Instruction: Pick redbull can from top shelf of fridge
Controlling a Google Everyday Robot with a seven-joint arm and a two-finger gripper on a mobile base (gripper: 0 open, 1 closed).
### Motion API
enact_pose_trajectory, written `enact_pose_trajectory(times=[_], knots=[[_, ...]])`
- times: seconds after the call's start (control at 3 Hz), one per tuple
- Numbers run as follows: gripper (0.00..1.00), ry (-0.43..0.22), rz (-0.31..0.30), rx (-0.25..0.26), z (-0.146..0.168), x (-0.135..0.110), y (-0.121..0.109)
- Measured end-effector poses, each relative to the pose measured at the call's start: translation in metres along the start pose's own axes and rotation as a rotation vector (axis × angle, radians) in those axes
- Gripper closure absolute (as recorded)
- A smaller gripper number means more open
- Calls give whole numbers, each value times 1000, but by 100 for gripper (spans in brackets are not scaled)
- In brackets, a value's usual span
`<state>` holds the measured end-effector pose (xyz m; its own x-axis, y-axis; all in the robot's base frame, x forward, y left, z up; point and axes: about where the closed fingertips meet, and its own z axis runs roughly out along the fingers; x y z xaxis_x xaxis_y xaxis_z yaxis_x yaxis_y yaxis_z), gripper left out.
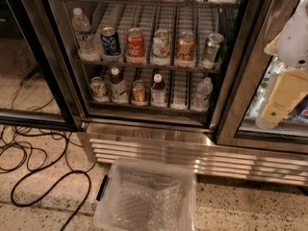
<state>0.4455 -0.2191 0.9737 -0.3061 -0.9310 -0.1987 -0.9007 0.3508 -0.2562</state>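
Redbull can (pixel 185 48), likely golden-brown, among five cans (pixel 135 44); pincer (pixel 279 102) right, state unclear.

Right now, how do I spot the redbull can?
Left of the gripper at the right edge stands the fridge; look at its middle rack, the row of cans. The redbull can is the fourth can from the left, that row's only golden-brown one, beside a tilted green can.
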Motion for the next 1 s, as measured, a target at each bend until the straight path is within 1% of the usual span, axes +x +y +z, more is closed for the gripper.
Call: enact_pose_trajectory(times=[0.33, 0.67, 1.0], knots=[[0, 0, 192, 62, 13, 7, -23], [0, -19, 394, 64, 28, 10, -48], [0, -34, 480, 37, 34, 0, -66]])
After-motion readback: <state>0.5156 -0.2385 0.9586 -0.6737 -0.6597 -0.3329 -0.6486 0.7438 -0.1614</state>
